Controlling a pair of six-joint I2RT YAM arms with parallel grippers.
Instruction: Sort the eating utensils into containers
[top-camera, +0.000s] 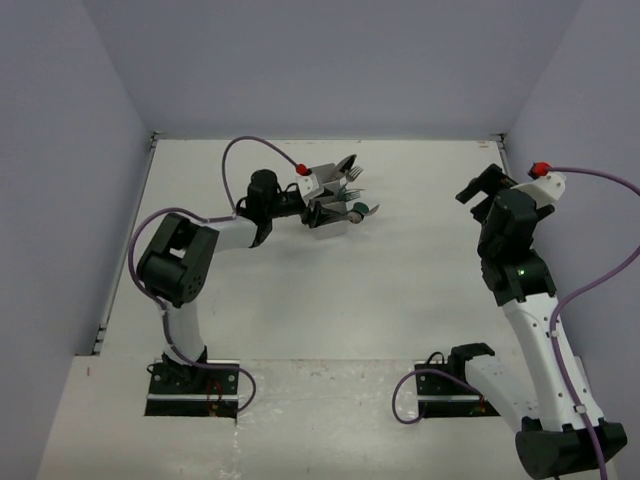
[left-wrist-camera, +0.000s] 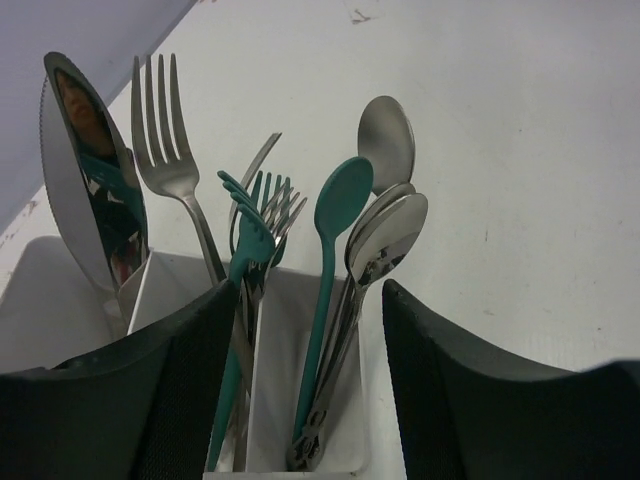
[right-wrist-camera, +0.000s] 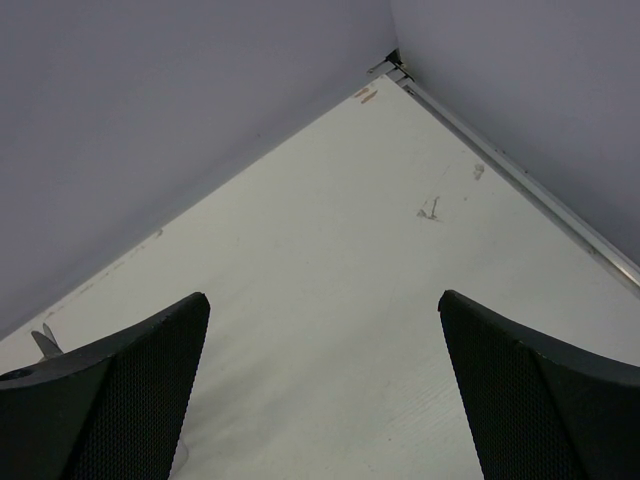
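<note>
The white container (top-camera: 330, 226) stands at the back of the table, near the middle, with the eating utensils (top-camera: 345, 188) standing upright in it. In the left wrist view, teal and silver spoons (left-wrist-camera: 343, 195) fill the right compartment (left-wrist-camera: 280, 380). Teal and silver forks (left-wrist-camera: 250, 235) fill the one beside it, and a knife (left-wrist-camera: 85, 170) stands at the far left. My left gripper (left-wrist-camera: 311, 287) points sideways, open, at the spoon compartment, and nothing touches its fingers (left-wrist-camera: 440, 380). My right gripper (right-wrist-camera: 322, 296) is open and empty, raised at the right side (top-camera: 480, 186).
Purple-grey walls close in the table on three sides. The right wrist view looks onto bare table toward a back corner (right-wrist-camera: 392, 60), with a small silver tip (right-wrist-camera: 45, 343) at its left edge. Purple cables (top-camera: 250, 145) loop over both arms.
</note>
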